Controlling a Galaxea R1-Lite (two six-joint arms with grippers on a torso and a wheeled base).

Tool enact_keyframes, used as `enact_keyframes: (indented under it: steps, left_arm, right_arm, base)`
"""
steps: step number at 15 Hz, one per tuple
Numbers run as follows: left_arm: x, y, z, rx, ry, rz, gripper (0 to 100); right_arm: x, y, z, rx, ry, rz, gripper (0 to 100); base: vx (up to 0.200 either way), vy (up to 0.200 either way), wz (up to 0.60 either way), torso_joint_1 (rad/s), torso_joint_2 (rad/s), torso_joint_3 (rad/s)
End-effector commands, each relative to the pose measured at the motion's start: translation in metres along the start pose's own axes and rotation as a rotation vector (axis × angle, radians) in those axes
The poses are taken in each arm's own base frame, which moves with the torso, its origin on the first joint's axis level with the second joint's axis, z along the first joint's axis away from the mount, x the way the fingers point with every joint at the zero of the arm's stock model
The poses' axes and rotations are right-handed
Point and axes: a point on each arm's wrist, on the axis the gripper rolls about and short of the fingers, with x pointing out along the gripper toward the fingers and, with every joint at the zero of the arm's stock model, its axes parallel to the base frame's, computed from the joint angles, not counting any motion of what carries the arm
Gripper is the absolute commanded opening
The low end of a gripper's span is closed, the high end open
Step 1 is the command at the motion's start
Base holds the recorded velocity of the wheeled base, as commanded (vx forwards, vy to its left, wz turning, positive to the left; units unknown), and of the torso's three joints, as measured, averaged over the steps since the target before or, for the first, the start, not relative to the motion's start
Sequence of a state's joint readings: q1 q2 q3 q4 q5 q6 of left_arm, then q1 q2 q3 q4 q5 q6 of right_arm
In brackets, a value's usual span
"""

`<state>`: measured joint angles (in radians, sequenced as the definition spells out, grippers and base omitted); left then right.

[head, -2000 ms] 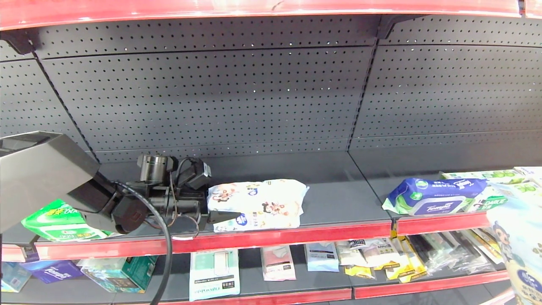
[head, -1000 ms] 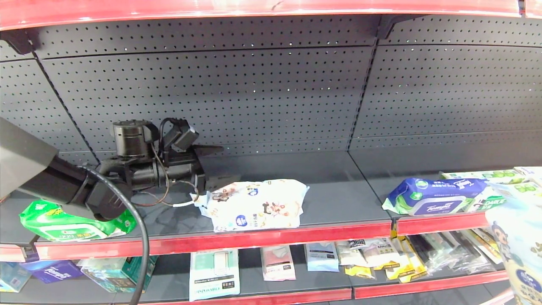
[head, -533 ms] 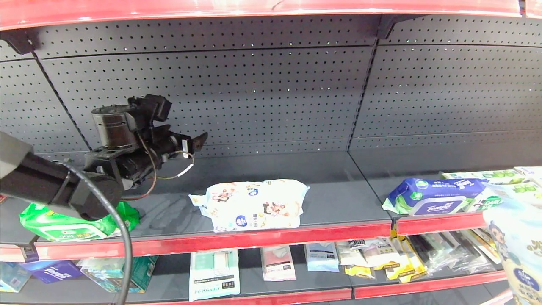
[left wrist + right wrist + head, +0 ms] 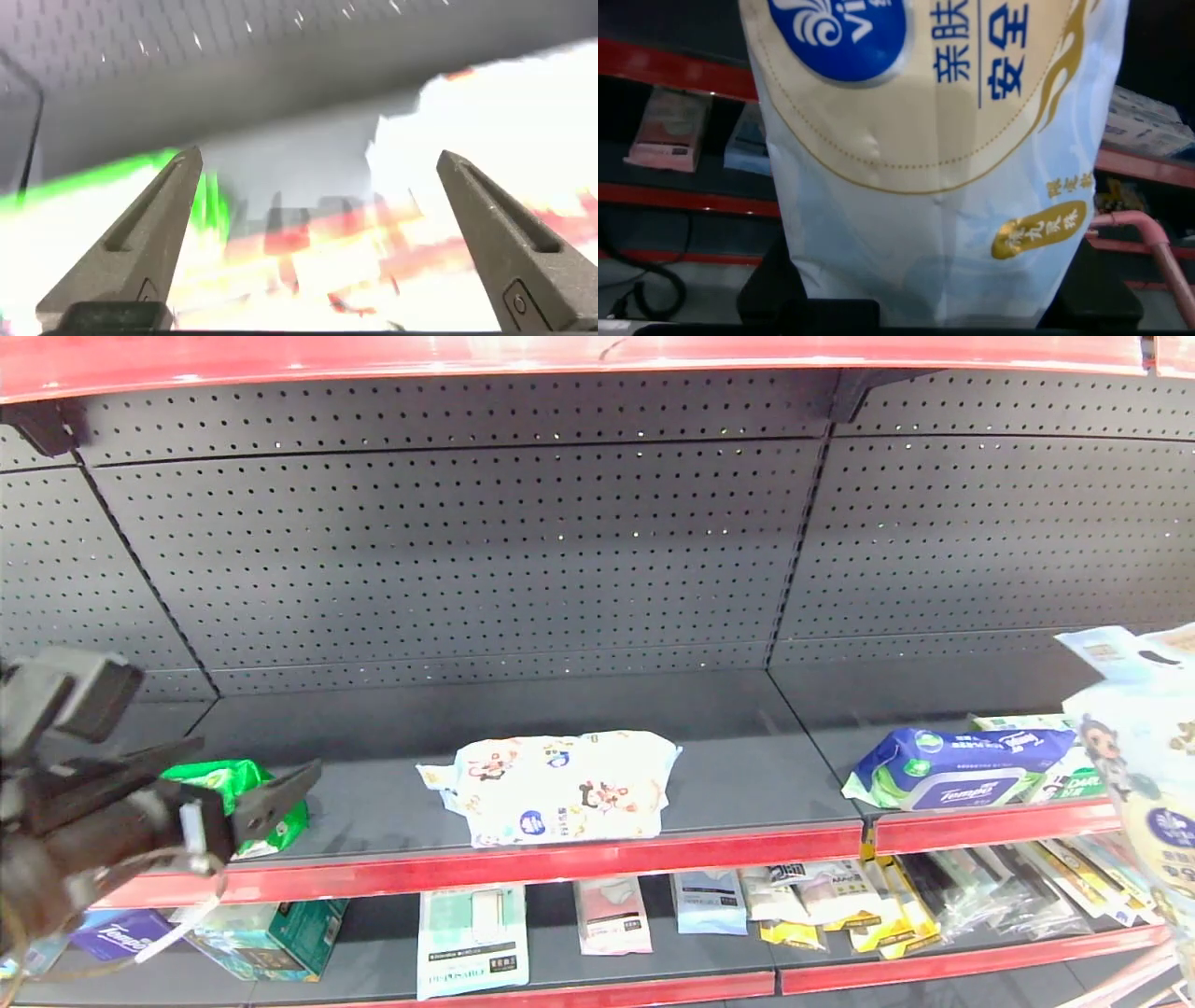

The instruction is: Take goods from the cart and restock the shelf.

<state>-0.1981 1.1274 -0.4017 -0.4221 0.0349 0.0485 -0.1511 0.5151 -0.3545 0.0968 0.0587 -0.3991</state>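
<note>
**Shelf** [image 4: 485,866]: dark grey with a red front edge and a perforated back panel [image 4: 467,541]. An upright seam right of centre splits it into two bays.

**Left bay, middle tier**
- Cartoon-printed pack [image 4: 560,789]: white, lying flat at the centre, close to the front edge, long axis left to right.
- Green pack [image 4: 238,793]: lying at the left end, partly screened by the left hand.

**Right bay, middle tier**
- Blue-and-white wipes pack [image 4: 962,767]: flat at the front edge, long axis left to right.
- Green-and-white boxes [image 4: 1027,721]: just behind the wipes pack.

**Lower tier**
- From the left: purple pack [image 4: 117,933], teal box [image 4: 280,933], white pouch [image 4: 471,938], pink packet [image 4: 611,915], pale blue packet [image 4: 708,901].
- Further right is a row of clear-wrapped packets [image 4: 980,887], overlapping one another.

**Left hand** [image 4: 260,754] [image 4: 320,157]: low at the far left, on the near side of the shelf edge, pointing right. Its fingers are spread wide with nothing between them. It stands in front of the green pack.

**Bag** [image 4: 1134,756] [image 4: 943,140]: pale blue and cream, with a cartoon figure on it. It is held in the air at the far right, in front of the right bay, and covers the right end of the boxes.
- Long axis runs up and down, with the top edge leaning left and the printed face turned towards the room.
- Whether it touches the shelf cannot be told.

**Right hand** [image 4: 938,303]: clamped on one end of the bag, its fingers outside the head view.
</note>
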Motion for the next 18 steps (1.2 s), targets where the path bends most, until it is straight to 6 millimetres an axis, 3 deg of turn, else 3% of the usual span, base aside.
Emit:
enact_keyframes:
  steps: [1,3,4,5,14,18]
  left_arm:
    - [-0.124,-0.002,-0.074,-0.002,-0.072,-0.099,100]
    - [-0.145,-0.002,-0.089,-0.002,-0.109,-0.099,100]
    - [-0.165,-0.002,-0.115,0.005,-0.167,-0.094,100]
    - [-0.172,-0.003,-0.127,0.02,-0.185,-0.088,100]
    - [-0.164,-0.003,-0.14,0.039,-0.117,-0.074,100]
    - [-0.161,-0.003,-0.143,0.036,-0.1,-0.076,100]
  right_arm:
    - [0.026,-0.002,0.014,-0.018,0.071,0.16,0]
    - [0.033,0.0,0.018,-0.033,0.077,0.215,0]
    - [0.046,0.0,0.027,-0.04,0.102,0.255,0]
    - [0.052,-0.001,0.031,-0.039,0.117,0.266,0]
    - [0.082,-0.004,0.048,-0.039,0.181,0.292,0]
    - [0.111,-0.006,0.064,-0.048,0.219,0.308,0]
  base:
    - [0.0,0.0,0.0,0.0,0.0,0.0]
    - [0.0,0.0,0.0,0.0,0.0,0.0]
    - [0.0,0.0,0.0,0.0,0.0,0.0]
    - [0.0,0.0,0.0,0.0,0.0,0.0]
    - [0.0,0.0,0.53,0.003,0.0,-0.001]
    - [0.0,0.0,0.0,0.0,0.0,0.0]
